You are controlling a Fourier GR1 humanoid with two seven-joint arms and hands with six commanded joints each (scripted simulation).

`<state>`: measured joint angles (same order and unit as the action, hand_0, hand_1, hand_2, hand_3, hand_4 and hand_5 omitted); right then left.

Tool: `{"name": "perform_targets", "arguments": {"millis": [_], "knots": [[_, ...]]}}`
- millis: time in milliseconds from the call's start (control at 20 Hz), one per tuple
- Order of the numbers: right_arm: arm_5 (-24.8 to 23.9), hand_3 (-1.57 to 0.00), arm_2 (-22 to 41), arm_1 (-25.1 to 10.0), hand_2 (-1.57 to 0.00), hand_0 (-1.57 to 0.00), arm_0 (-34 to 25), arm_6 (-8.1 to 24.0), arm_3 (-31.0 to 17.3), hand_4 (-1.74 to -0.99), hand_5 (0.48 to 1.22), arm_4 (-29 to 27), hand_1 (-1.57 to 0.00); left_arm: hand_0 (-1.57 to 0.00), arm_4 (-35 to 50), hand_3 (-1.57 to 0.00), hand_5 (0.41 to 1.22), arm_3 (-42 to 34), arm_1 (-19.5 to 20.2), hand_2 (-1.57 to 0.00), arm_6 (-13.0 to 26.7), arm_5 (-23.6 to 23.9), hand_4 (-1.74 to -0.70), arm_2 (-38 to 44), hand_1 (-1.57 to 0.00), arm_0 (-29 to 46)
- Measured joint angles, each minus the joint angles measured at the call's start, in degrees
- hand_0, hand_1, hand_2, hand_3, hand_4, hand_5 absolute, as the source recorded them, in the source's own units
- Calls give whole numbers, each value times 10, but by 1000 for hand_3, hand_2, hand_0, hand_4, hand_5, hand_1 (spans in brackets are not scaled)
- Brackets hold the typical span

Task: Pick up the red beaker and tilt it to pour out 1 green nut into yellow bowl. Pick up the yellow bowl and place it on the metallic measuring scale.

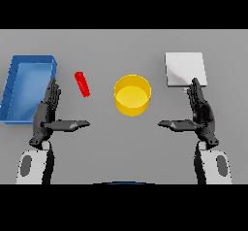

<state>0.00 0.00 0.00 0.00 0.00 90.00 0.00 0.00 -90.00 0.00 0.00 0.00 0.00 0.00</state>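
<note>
We hold our left hand (47,112) and right hand (201,111) flat and spread wide, holding nothing, flanking the round yellow bowl (132,95), with the slim red beaker (82,84) tilted near the left hand, the square metallic measuring scale (185,69) by the right.
</note>
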Motion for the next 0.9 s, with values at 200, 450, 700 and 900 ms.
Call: {"name": "perform_targets", "arguments": {"millis": [200,450,700,900], "knots": [[0,1,2,1,1,1,3,0,2,-1128,660,0,1,1,5,1,623,7,6,1,2,-1,-1093,6,1,-8],[-27,1,72,-22,1,1,57,-82,50,-1126,666,133,1,1,-58,1,615,-53,28,1,-23,2,-1093,-34,1,45],[-33,1,85,-25,1,1,72,-79,74,-1121,658,155,1,1,-83,1,612,-62,27,1,13,8,-1090,-51,1,48],[-38,1,84,-23,1,1,71,-52,80,-1143,650,159,1,1,-102,1,627,-6,28,1,0,18,-1116,-47,1,6]]}}
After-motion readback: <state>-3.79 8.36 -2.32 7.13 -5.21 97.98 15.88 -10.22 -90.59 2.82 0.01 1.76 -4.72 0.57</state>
